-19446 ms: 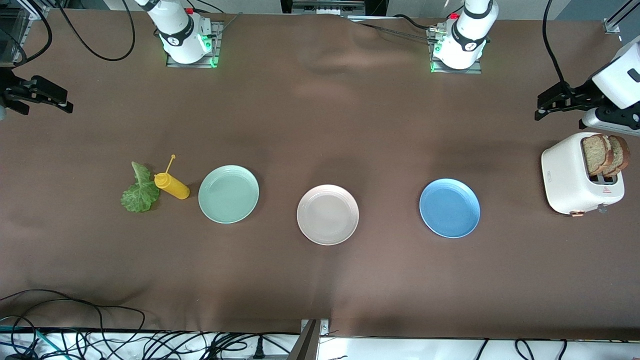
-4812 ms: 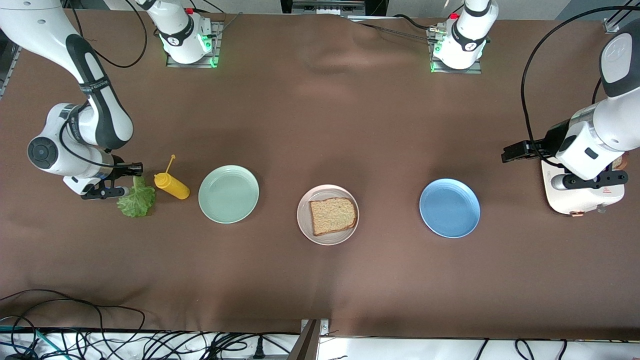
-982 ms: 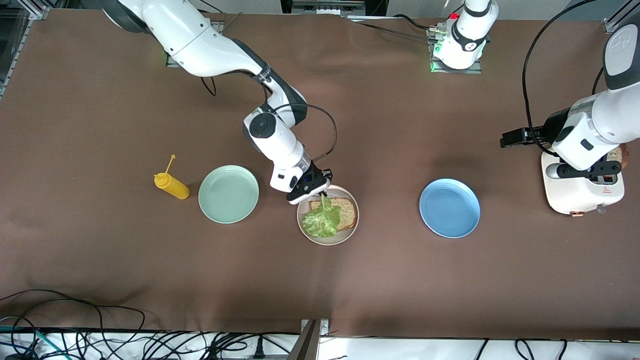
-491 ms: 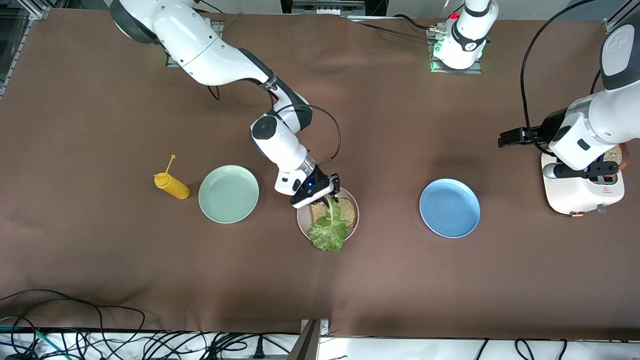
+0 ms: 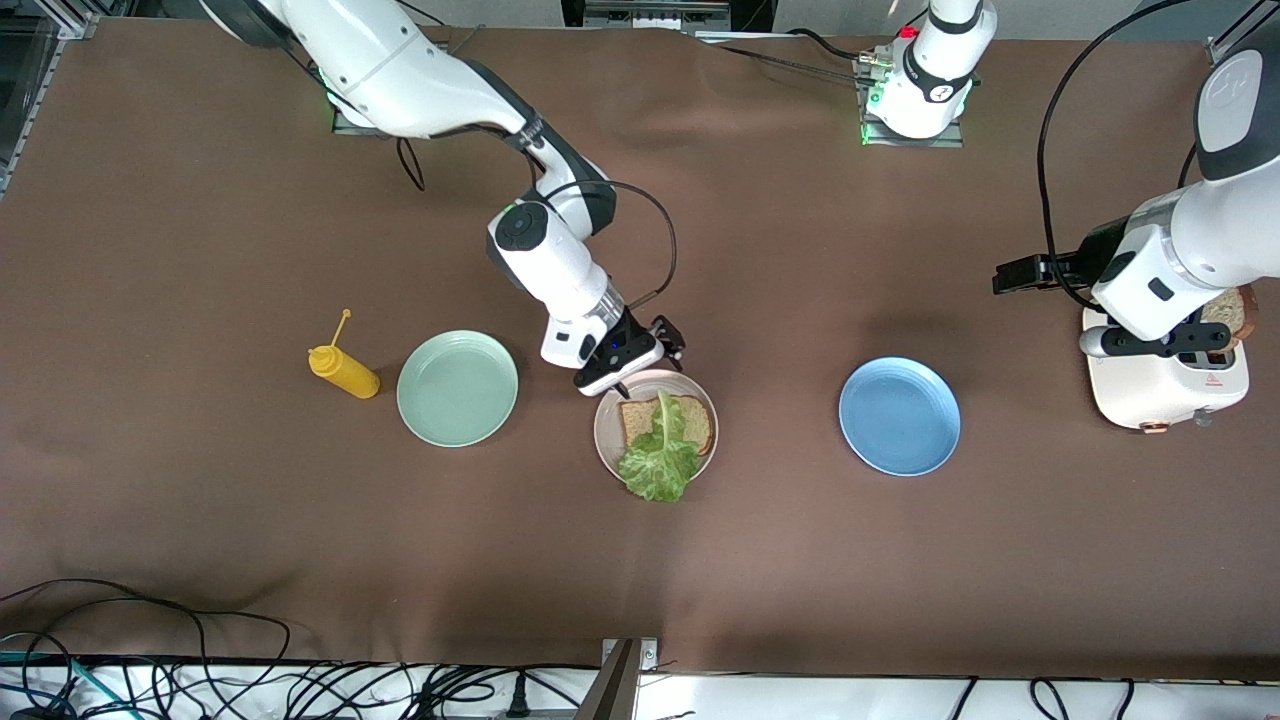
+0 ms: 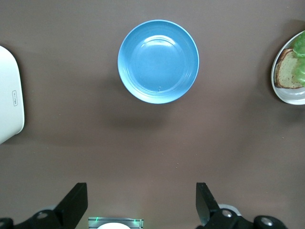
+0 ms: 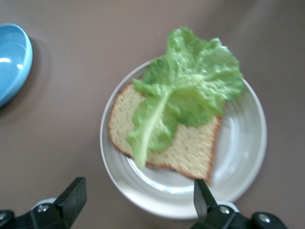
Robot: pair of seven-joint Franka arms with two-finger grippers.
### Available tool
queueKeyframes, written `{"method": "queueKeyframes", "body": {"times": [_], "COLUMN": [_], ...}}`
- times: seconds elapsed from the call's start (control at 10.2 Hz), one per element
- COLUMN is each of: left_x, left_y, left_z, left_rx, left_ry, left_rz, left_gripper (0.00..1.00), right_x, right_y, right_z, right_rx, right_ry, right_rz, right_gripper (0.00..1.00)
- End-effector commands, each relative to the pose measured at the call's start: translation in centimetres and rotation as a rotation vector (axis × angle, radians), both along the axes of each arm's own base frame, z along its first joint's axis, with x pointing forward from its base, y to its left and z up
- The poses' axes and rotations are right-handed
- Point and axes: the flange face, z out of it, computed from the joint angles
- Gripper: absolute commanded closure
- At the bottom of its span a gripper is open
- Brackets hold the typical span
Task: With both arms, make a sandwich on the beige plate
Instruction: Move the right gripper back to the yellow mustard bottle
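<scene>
Brown tabletop: my right gripper (image 5: 668, 352) wide, empty over beige ridged plate (image 5: 607, 455)'s lettuce-topped bread slice (image 5: 698, 425); left gripper (image 6: 142, 206) wide, nearer the white toaster (image 5: 1150, 385)'s second slice.

Right gripper (image 5: 640, 368) hangs open over the beige plate (image 5: 606, 443) edge farthest from the front camera, crowding approach to bread slice (image 5: 695, 423) and lettuce (image 5: 660, 462) from that side; open tablecloth (image 5: 780, 420) toward blue plate (image 5: 899, 416); mint plate (image 5: 457, 388) flanks toward the right arm's end.
</scene>
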Motion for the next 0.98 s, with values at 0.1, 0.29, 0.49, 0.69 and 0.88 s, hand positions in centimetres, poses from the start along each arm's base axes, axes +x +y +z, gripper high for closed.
{"method": "queueKeyframes", "body": {"times": [0.1, 0.29, 0.49, 0.69, 0.88], "left_x": [-0.1, -0.1, -0.1, -0.1, 0.0], "left_y": [0.1, 0.1, 0.1, 0.1, 0.3], "left_z": [-0.1, -0.1, -0.1, -0.1, -0.1], "left_rx": [0.008, 0.008, 0.008, 0.006, 0.006], "left_ry": [0.002, 0.002, 0.002, 0.002, 0.0], "left_rz": [-0.023, -0.023, -0.023, -0.024, -0.021], "left_gripper": [0.0, 0.0, 0.0, 0.0, 0.0], "right_x": [-1.2, -1.7, -0.3, 1.1, 2.1], "right_y": [-6.6, -10.6, -16.9, -24.1, -31.4], "right_z": [6.3, 10.1, 13.3, 14.5, 15.0], "right_rx": [-0.254, -0.357, -0.41, -0.426, -0.443], "right_ry": [0.212, 0.313, 0.309, 0.293, 0.326], "right_rz": [-0.003, -0.008, 0.045, 0.096, 0.142], "right_gripper": [0.0, 0.0, 0.0, 0.0, 0.0]}}
